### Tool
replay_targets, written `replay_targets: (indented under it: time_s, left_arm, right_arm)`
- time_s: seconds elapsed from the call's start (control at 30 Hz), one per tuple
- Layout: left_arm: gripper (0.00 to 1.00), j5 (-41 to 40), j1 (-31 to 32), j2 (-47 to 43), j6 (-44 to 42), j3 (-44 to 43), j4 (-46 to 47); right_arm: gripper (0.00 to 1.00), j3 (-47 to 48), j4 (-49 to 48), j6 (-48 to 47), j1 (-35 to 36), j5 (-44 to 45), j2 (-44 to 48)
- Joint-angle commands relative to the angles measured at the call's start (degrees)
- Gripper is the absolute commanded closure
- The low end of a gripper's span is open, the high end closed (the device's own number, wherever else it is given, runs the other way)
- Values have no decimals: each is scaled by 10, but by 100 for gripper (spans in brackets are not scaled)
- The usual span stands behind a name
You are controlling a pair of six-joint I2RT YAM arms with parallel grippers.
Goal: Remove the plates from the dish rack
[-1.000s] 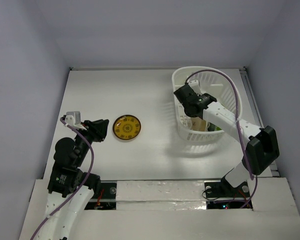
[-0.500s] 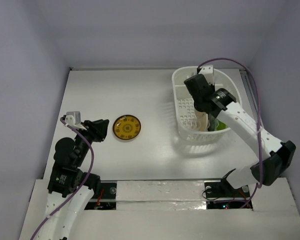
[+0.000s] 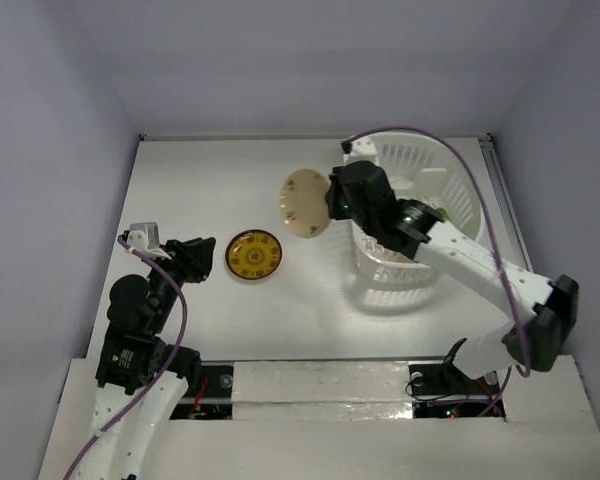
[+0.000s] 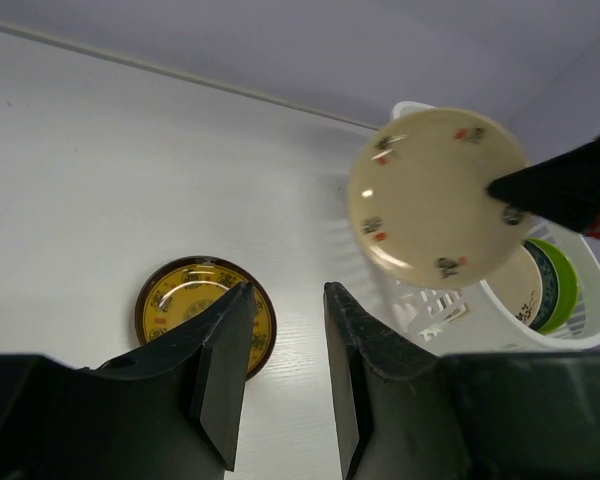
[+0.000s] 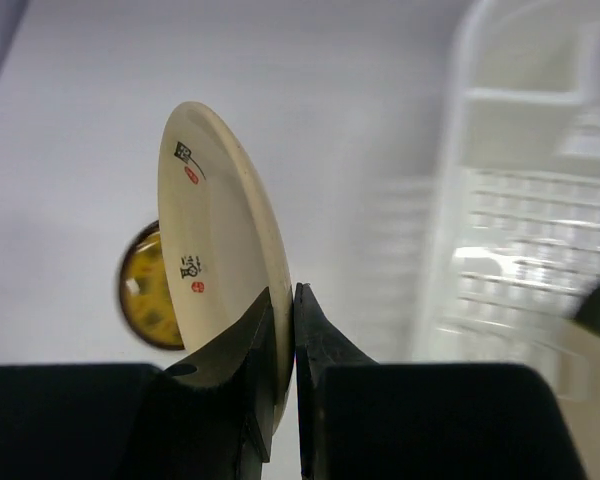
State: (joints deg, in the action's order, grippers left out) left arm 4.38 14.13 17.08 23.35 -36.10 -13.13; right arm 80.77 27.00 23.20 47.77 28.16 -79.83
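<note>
Top external shows right end effector [image 3: 332,198], pinching cream plate [image 3: 305,203], now lifted seemingly clear of dish rack [image 3: 420,160].

The large white slotted plastic dish rack [image 3: 442,165] stands at the far right of the white table [image 3: 210,180]. The small round yellow-orange patterned plate [image 3: 253,255] lies flat on the table, left of the rack and well apart from it. Between the two, above the table and just left of the rack's rim, the small round cream speckled plate [image 3: 305,203] hangs on edge. Its rim sits between the fingers of the right gripper [image 3: 332,200]. The left gripper [image 3: 208,256] is just left of the yellow-orange plate. Inside the rack, three more plates [image 4: 520,290] stand on edge, side by side.
</note>
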Motion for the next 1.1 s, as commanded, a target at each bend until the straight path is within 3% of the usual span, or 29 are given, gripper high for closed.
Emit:
replay_targets:
  time_s: [0.0, 0.17, 0.53, 0.93, 1.07]
  left_arm:
    - [69, -10, -4, 4, 4, -20, 19]
    - [66, -12, -4, 3, 4, -19, 20]
    - [64, -7, -4, 8, 4, -18, 21]
    - [64, -6, -4, 2, 5, -18, 21]
    - [64, -6, -4, 3, 5, -17, 21]
  right_arm:
    - [100, -1, -164, 65, 21, -150, -78]
    - [100, 10, -257, 141, 26, -227, -173]
    - [93, -10, -317, 225, 31, -239, -299]
    - [76, -40, -313, 241, 31, -233, -328]
    - [61, -45, -307, 234, 31, -239, -335]
